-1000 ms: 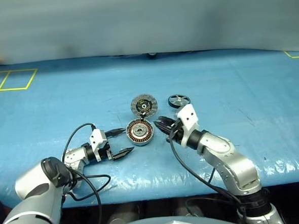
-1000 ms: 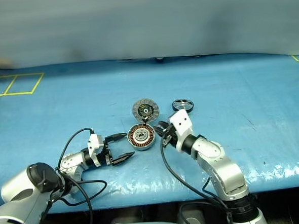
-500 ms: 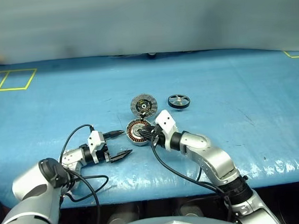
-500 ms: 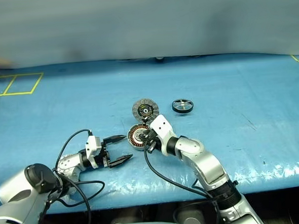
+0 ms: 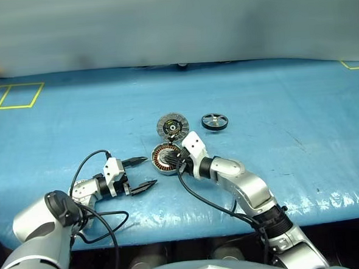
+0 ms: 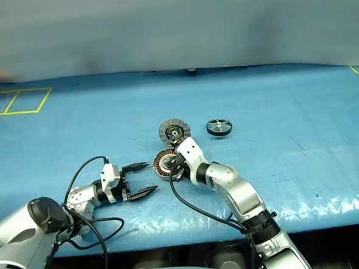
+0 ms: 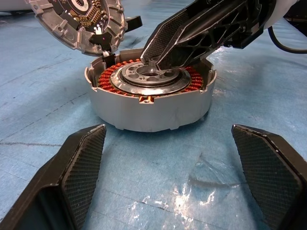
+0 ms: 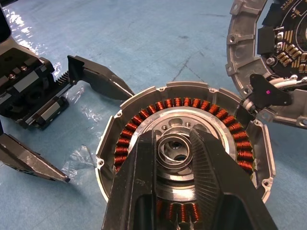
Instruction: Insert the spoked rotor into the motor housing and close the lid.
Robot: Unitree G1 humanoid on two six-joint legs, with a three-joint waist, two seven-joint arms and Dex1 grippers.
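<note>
A wide surface (image 5: pixel 299 103) covered in glossy, slightly wrinkled blue sheeting fills the scene, its near edge dropping off into dark space below. Yellow tape lines (image 5: pixel 11 96) mark out boxes at its far left corner, and another yellow corner (image 5: pixel 353 66) sits at the far right. Behind the surface runs a plain pale grey-blue backdrop (image 5: pixel 173 25).

Near the middle of the sheeting rests the round, shallow silver-grey motor housing (image 7: pixel 151 98) with its ring of copper-orange windings and silver centre hub. Its round silver-grey lid (image 7: pixel 79 19) stands tilted open at the housing's far edge, the ribbed inner face showing. The small black spoked rotor (image 5: pixel 214 121) with silvery spokes lies flat to the right of the lid, well apart from the housing.

The right pincer (image 8: pixel 173 143) reaches over the housing from the right, its two black fingers narrowly apart and set on either side of the centre hub; whether they press on the hub cannot be told. The left pincer (image 5: pixel 144 172) lies low just left of the housing, pointing at it, its fingers spread wide and holding nothing.
</note>
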